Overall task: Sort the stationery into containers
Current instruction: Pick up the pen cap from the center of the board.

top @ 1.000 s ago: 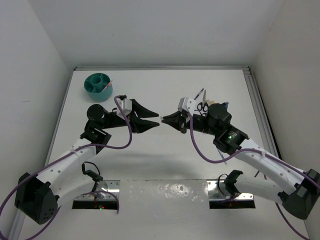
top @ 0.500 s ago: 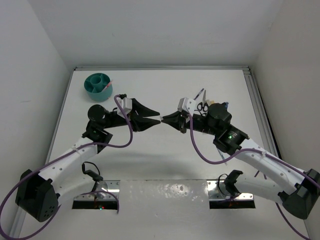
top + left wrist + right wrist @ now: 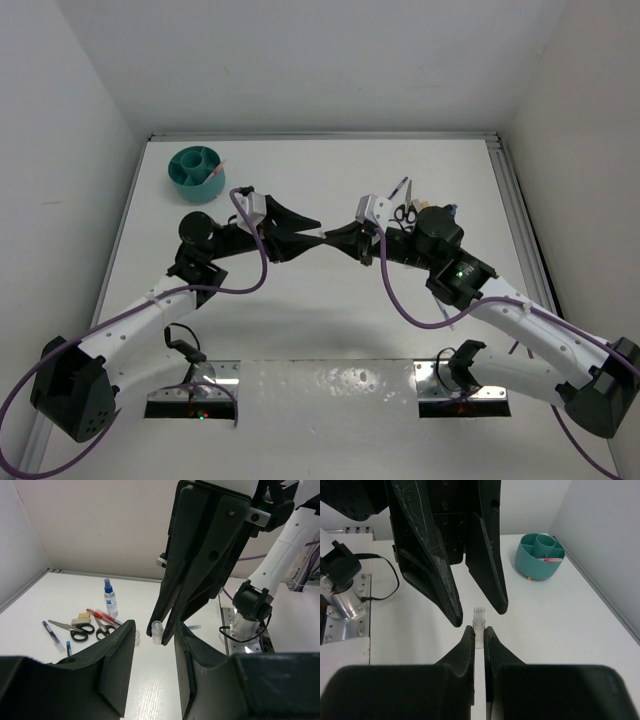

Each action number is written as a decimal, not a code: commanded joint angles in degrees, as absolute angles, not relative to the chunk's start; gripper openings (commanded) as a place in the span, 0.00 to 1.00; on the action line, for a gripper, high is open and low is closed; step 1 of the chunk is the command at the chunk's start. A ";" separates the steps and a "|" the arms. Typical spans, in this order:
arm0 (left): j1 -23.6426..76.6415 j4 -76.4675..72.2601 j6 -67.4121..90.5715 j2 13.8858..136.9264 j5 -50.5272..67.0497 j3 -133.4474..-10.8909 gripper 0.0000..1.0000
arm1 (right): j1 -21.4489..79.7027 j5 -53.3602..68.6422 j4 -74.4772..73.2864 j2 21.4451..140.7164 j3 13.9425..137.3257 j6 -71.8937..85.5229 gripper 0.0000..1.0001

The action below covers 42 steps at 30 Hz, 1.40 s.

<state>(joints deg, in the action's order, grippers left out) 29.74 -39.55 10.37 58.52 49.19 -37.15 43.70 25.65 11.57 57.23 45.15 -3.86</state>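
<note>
At the far left of the table an organiser is set, and a pen is lodged in its right-hand compartment. At the far right, behind the right arm, two scissors are laid side by side with a block touching them. A spray bottle is stood to their right and another pen lies beyond them. At mid-table a vial is pinched in the right gripper and flanked by the spread fingers of the left gripper.
</note>
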 commanded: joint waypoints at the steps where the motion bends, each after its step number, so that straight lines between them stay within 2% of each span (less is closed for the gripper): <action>1: 30.50 -41.22 11.16 58.18 46.85 -36.65 0.35 | 44.12 26.46 15.12 56.78 46.05 -3.87 0.00; 9: 31.11 -42.01 11.25 58.18 45.70 -36.39 0.25 | 44.56 26.37 15.91 56.87 45.88 -3.52 0.00; 13: 31.38 -42.36 11.25 57.83 44.92 -36.30 0.15 | 44.91 26.28 16.17 57.22 45.97 -3.52 0.00; 17: 31.46 -42.36 10.90 57.66 44.03 -36.12 0.13 | 44.91 25.93 16.43 57.04 45.88 -3.52 0.00; 22: 31.46 -41.92 10.55 57.57 43.60 -35.95 0.00 | 45.00 25.40 16.96 56.69 45.53 -3.43 0.00; 31: 31.55 -41.31 9.58 57.39 40.70 -35.95 0.00 | 45.00 24.26 17.32 57.22 44.56 -1.85 0.00; 32: 31.55 -41.13 9.49 57.39 40.52 -36.03 0.00 | 45.00 24.00 17.23 57.30 44.56 -1.67 0.02; 35: 31.55 -40.78 9.14 57.30 39.99 -36.12 0.00 | 45.00 22.07 17.23 57.04 43.77 -1.32 0.18; 36: 31.47 -40.35 8.88 57.22 39.90 -36.12 0.00 | 45.00 21.54 17.23 56.87 43.60 -1.41 0.26; 37: 31.46 -40.08 8.88 57.22 39.82 -36.12 0.00 | 45.00 21.10 17.14 56.69 43.42 -1.67 0.30; 38: 31.46 -39.47 8.44 56.96 39.38 -36.12 0.00 | 45.00 20.05 16.96 56.43 42.98 -1.93 0.37; 42: 31.29 -37.97 7.39 56.78 38.59 -36.21 0.00 | 45.00 17.67 15.65 55.20 42.10 -2.90 0.50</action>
